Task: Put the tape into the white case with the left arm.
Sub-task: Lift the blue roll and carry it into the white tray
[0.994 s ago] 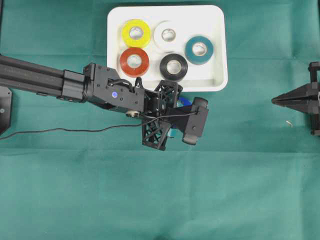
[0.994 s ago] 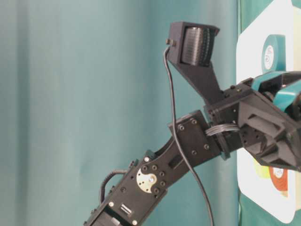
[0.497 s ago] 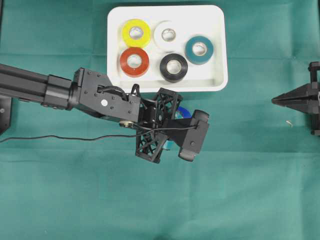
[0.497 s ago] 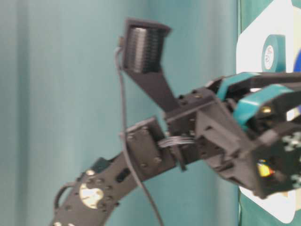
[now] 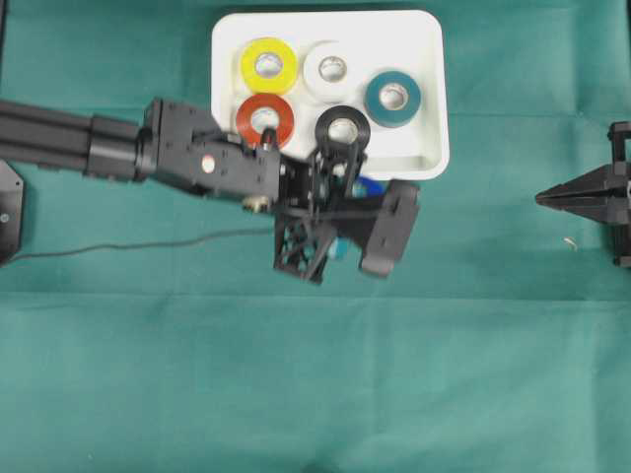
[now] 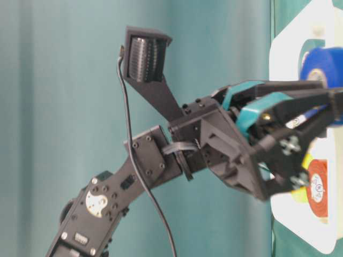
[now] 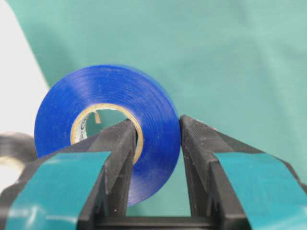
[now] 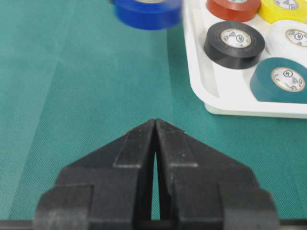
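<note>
While the left gripper (image 7: 156, 143) pinches its wall, the blue tape (image 7: 108, 129) is held flat, bore upright.

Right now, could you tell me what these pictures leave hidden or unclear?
- Blue tape: overhead, nearly all hidden under the left gripper.
- Black tape: overhead, near edge covered by that gripper.
- White case: table-level, cut off by the right edge.
- Yellow tape: table-level, mostly behind the gripper.
</note>
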